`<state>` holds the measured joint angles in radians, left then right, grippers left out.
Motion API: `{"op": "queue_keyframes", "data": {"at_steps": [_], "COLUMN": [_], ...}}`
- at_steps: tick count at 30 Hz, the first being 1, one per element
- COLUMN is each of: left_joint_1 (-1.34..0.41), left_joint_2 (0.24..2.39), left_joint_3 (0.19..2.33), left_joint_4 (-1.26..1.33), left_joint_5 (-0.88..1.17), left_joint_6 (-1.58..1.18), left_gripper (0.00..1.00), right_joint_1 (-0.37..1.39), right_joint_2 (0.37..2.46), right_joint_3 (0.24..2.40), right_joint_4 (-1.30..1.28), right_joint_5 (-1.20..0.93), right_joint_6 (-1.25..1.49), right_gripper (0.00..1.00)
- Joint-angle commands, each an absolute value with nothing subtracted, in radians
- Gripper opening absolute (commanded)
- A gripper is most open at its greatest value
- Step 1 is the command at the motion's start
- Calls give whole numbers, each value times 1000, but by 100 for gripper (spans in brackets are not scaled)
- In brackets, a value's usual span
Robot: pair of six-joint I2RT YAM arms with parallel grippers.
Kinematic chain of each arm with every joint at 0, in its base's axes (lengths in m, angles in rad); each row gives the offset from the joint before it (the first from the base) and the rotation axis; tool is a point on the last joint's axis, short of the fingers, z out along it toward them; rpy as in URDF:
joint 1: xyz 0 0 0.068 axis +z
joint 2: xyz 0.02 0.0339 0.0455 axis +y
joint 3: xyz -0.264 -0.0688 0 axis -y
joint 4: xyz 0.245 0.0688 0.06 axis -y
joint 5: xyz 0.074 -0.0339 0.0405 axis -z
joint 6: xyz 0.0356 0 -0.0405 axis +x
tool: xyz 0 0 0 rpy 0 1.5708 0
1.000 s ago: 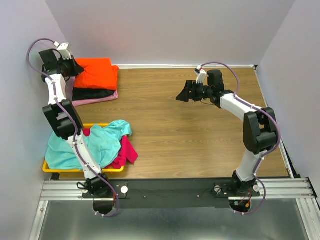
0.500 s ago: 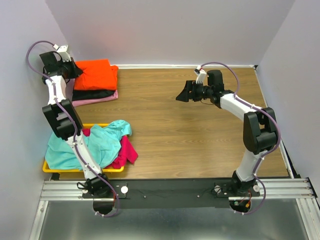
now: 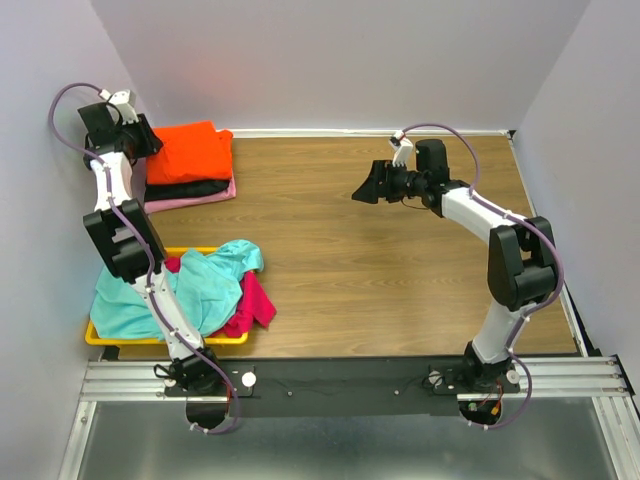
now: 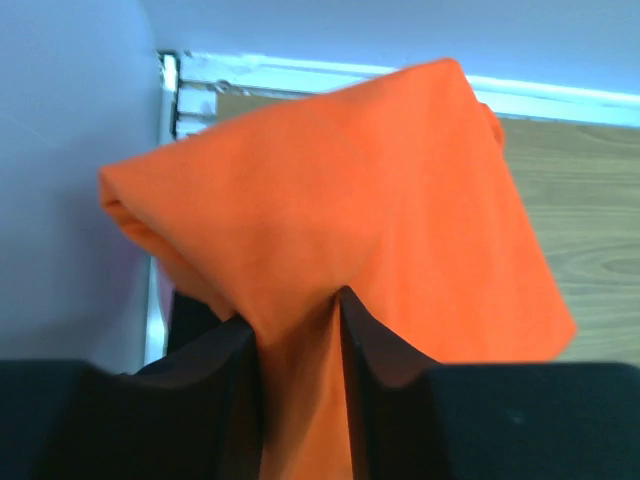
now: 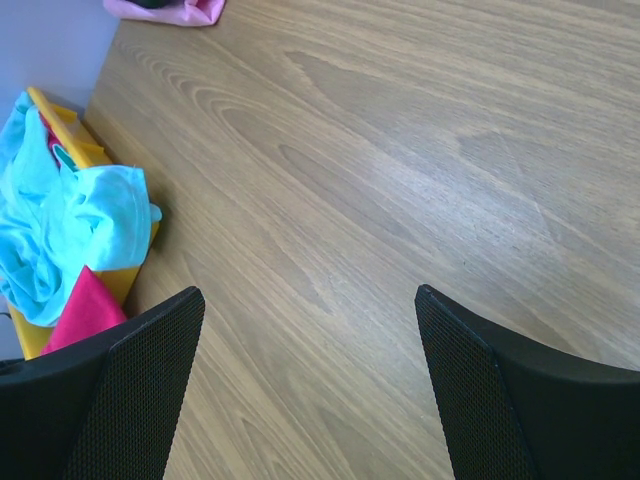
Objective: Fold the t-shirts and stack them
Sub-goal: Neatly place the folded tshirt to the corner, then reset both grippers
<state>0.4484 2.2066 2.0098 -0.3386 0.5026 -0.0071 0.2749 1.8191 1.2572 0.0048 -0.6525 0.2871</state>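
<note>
In the far-left corner of the table (image 3: 350, 260), the orange t-shirt (image 3: 188, 150) lies folded on top of a black t-shirt (image 3: 185, 187) and a pale pink t-shirt (image 3: 205, 196). The left gripper (image 3: 140, 140) is at its left edge. In the left wrist view a ridge of the orange cloth (image 4: 330, 200) runs into the gap between the two fingers (image 4: 215, 380), which stand a little apart; whether they pinch it I cannot tell. The left arm stretches from its base along the left wall, bent at the elbow above the yellow tray (image 3: 100, 338), where a teal t-shirt (image 3: 200, 285) and a magenta t-shirt (image 3: 255, 300) lie heaped. The right arm bends back leftward, and the right gripper (image 3: 362, 187) hangs over bare wood, jaws wide apart and holding nothing.
</note>
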Motion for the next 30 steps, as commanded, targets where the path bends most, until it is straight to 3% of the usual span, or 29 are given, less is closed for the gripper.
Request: {"op": "queue_keyframes", "data": {"at_steps": [1, 2, 4, 5, 6, 16, 21, 30], "left_joint_1": [437, 431, 419, 408, 399, 265, 183, -168], "left_joint_2": [2171, 2166, 2157, 2148, 2140, 1905, 1636, 1240], "left_joint_3": [2031, 2029, 2026, 2026, 2025, 1870, 1525, 930], "left_joint_4": [-319, -321, -325, -333, -339, -270, -37, 336], "left_joint_5": [411, 387, 353, 319, 296, 60, 12, -159], "left_joint_6": [-25, -20, -18, -15, -15, -61, -150, -229], "left_gripper": [53, 62, 69, 83, 86, 88, 88, 88], "right_joint_1": [270, 271, 273, 272, 272, 272, 271, 271], "right_joint_2": [1783, 1778, 1773, 1769, 1764, 1733, 1694, 1577], "right_joint_3": [1239, 1238, 1233, 1233, 1230, 1209, 1190, 1117], "right_joint_4": [25, 25, 26, 25, 26, 29, 29, 26], "right_joint_5": [-675, -675, -672, -672, -670, -646, -597, -373], "right_joint_6": [281, 279, 279, 279, 279, 278, 270, 279], "right_gripper": [93, 93, 93, 93, 93, 93, 94, 94]}}
